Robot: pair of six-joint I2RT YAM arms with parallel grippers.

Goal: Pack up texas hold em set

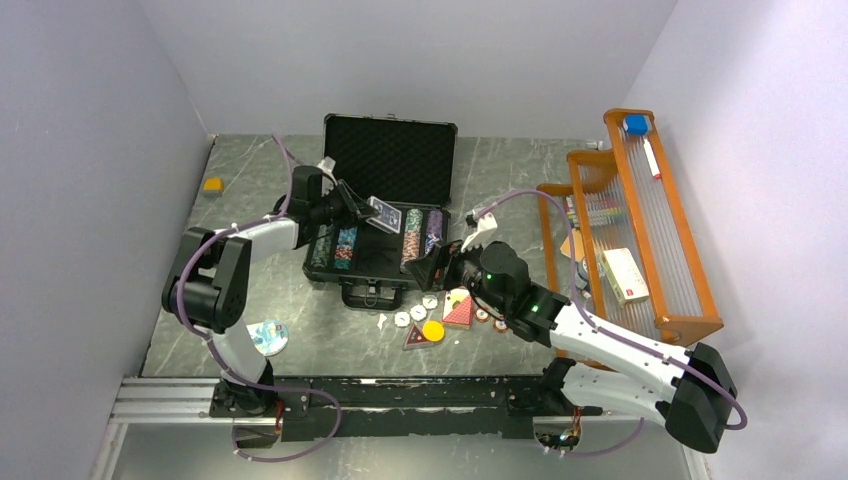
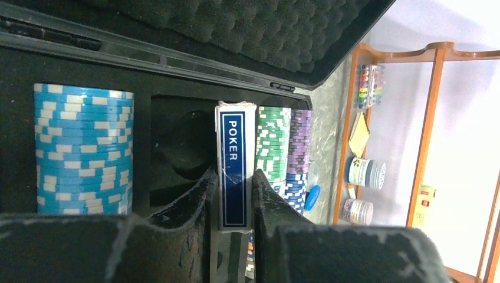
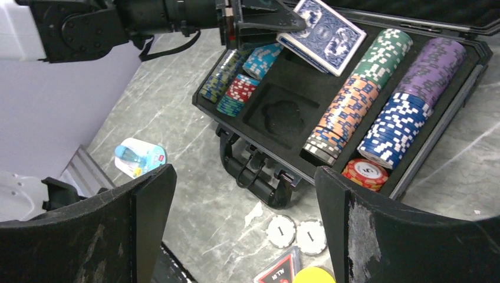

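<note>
A: Entry one, the left gripper point(image 2: 236, 194)?
B: Jaws drawn in narrow, clamped on the blue card deck point(image 2: 234, 147) across its thin sides. The "POKER" edge faces the wrist camera. The deck is tilted and held above the middle of the open briefcase point(image 1: 390, 160), next to an empty recess.

A: Briefcase, location?
B: Middle of the table point(image 1: 330, 345), lid raised toward the far edge. Chip rows point(image 3: 354, 100) fill the channels either side.

A: The right gripper point(image 3: 244, 177)?
B: Jaws spread wide, nothing between them. It hovers just off the case's front right corner.

A: Loose stock?
B: The red card deck point(image 1: 458, 308), three white discs point(image 3: 281, 230) and one yellow disc point(image 1: 433, 330) lie between the case and the table's near edge. A few red-striped chips point(image 3: 365, 174) lie just beside the case's front wall.
</note>
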